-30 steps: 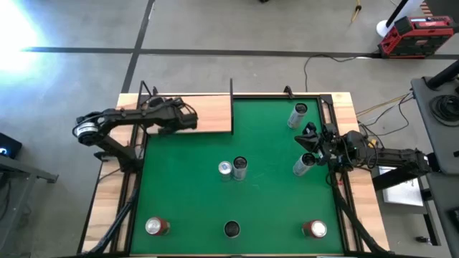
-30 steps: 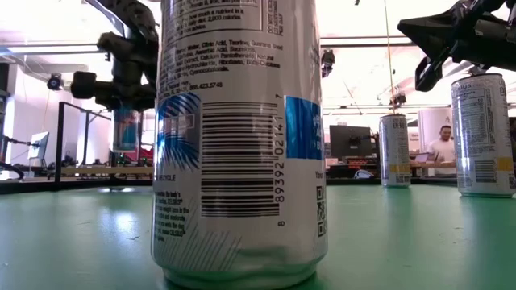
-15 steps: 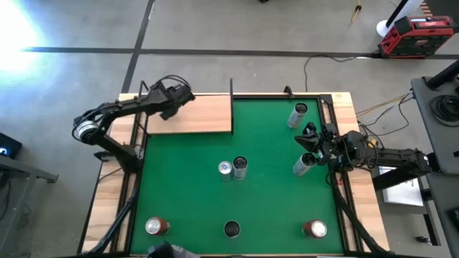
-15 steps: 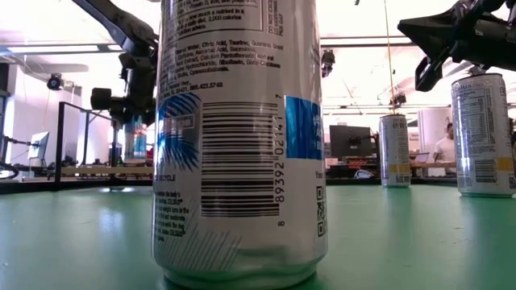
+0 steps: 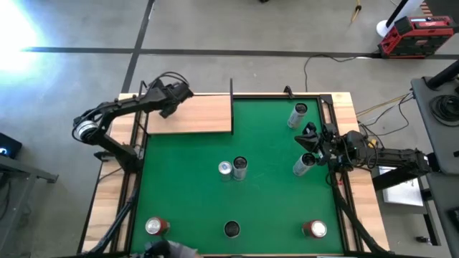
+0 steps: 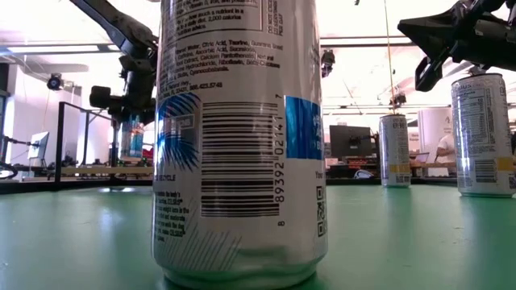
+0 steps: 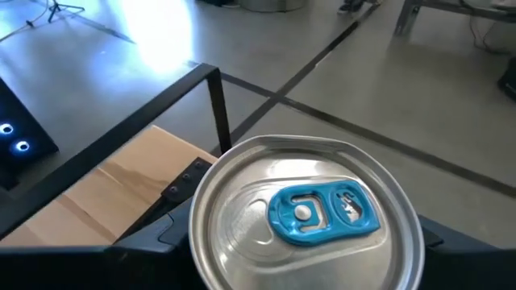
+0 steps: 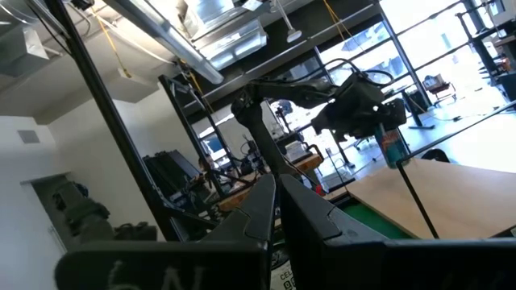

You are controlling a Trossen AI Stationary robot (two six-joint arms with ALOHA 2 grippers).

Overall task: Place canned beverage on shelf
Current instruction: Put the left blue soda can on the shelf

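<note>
left hand sits over the far left corner of the shelf, fingers closed on a can with a blue tab, held upright above the board. on the green mat right of the shelf, two cans stand together mid-tabletop, three more along the near edge, one far right. right hand hovers at the mat's right edge, just beside another can; whether its fingers are apart or closed, i cannot tell.
</note>
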